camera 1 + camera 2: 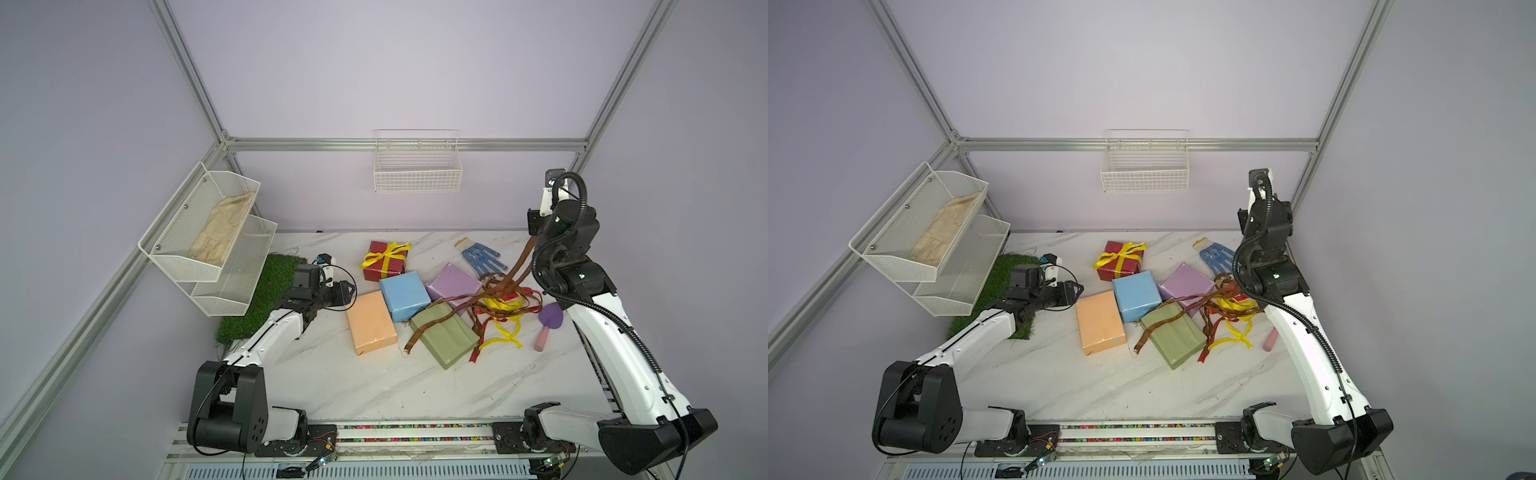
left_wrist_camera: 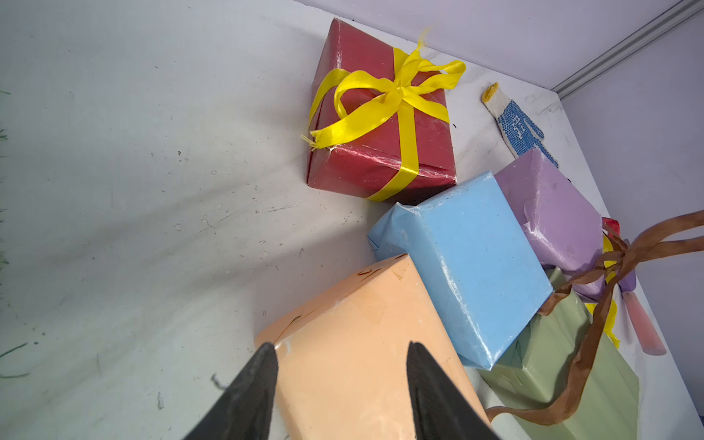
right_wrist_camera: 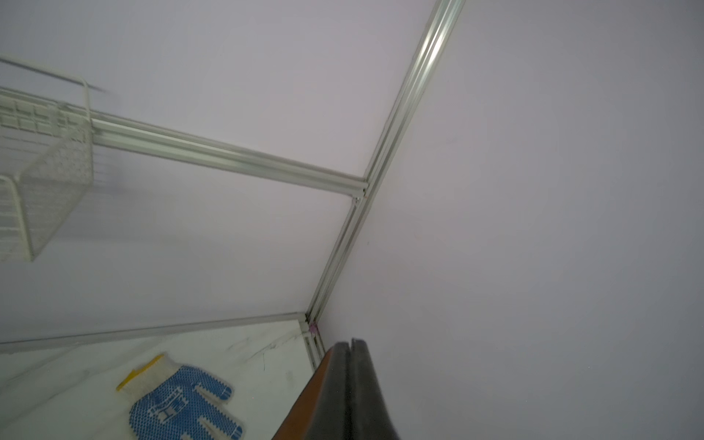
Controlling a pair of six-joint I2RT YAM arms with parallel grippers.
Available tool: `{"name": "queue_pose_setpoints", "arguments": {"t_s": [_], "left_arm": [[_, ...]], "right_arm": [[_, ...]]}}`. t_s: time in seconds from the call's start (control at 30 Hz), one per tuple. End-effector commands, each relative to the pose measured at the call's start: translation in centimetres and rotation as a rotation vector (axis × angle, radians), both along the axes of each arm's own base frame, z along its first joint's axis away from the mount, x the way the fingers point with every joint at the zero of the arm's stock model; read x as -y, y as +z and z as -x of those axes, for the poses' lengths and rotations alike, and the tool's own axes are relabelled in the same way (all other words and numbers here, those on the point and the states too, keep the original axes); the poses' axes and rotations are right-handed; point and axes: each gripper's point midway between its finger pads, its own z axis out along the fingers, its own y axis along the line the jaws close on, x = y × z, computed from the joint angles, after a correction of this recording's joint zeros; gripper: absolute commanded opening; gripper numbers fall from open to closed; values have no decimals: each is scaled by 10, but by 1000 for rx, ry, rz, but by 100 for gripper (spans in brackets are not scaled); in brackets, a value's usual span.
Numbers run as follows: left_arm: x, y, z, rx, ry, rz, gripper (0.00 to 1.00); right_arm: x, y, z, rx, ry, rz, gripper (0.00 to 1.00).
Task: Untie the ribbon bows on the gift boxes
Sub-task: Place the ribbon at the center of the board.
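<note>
Right wrist view: right hand (image 3: 349, 344) clamped on long brown satin ribbon (image 3: 303, 404).
Ribbon tail: hangs below it, across olive green paper-wrapped box (image 1: 453, 345).
Left hand (image 2: 341, 348): apart, over peach orange paper box (image 2: 358, 304).

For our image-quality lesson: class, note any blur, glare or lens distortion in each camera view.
Right wrist view: the white wire basket is smeared as by motion, and the brown satin ribbon pinched in the right gripper is out of focus. Left wrist view: crisp, with white glare streaks on the glossy dark red paper-wrapped box. In both top views: the aluminium frame posts splay outward.
</note>
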Motion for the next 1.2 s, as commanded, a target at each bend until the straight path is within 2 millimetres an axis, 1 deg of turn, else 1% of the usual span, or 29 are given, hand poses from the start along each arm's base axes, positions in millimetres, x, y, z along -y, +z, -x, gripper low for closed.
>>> {"name": "queue_pose_setpoints", "arguments": {"t_s": [0.0,0.1,0.17,0.23,0.27,0.33,0.47,0.5,0.53,0.6,0.67,0.73,0.77,0.8,0.83,0.87,0.93,1.0,1.1,1.17], "left_arm": [[8,44,-7,119,-41,7,56],[10,45,-4,123,-46,6,56],[11,46,-2,125,-50,1,56],[12,47,0,127,-55,-4,56],[12,47,1,126,-54,-8,56],[12,48,2,126,-56,-12,56],[16,49,4,125,-64,-13,56],[16,49,5,125,-66,-13,56],[17,49,5,122,-69,-14,56],[18,47,6,115,-72,-19,56],[19,47,7,112,-75,-24,56],[19,47,7,110,-76,-27,56],[19,47,7,109,-76,-27,56],[19,47,8,107,-76,-27,56],[19,48,8,107,-77,-28,56],[20,48,8,106,-78,-28,56],[20,48,8,105,-78,-30,56],[20,49,8,105,-80,-34,56],[20,50,8,105,-81,-36,56],[20,51,7,105,-81,-39,56]], "right_arm": [[10,-84,-14,-140,18,-243,0],[11,-146,-23,-255,26,-350,0],[15,-193,-29,-348,5,-394,0],[21,-233,-31,-434,-39,-420,0],[21,-247,-31,-466,-47,-431,0],[19,-269,-31,-509,-44,-466,0],[8,-300,-32,-584,-14,-566,0],[7,-307,-33,-598,-18,-576,0],[7,-319,-27,-645,-34,-585,0],[8,-332,-26,-684,-49,-595,0],[8,-340,-26,-710,-51,-609,0],[6,-343,-27,-731,-43,-625,1],[3,-343,-26,-745,-34,-635,18],[1,-342,-27,-752,-28,-642,31],[-1,-340,-26,-759,-25,-654,41],[-2,-337,-25,-766,-21,-661,48],[-5,-328,-24,-765,0,-671,56],[-14,-315,-23,-756,51,-696,60],[-34,-296,-20,-738,160,-751,67],[-55,-287,-19,-734,261,-820,70]]}}
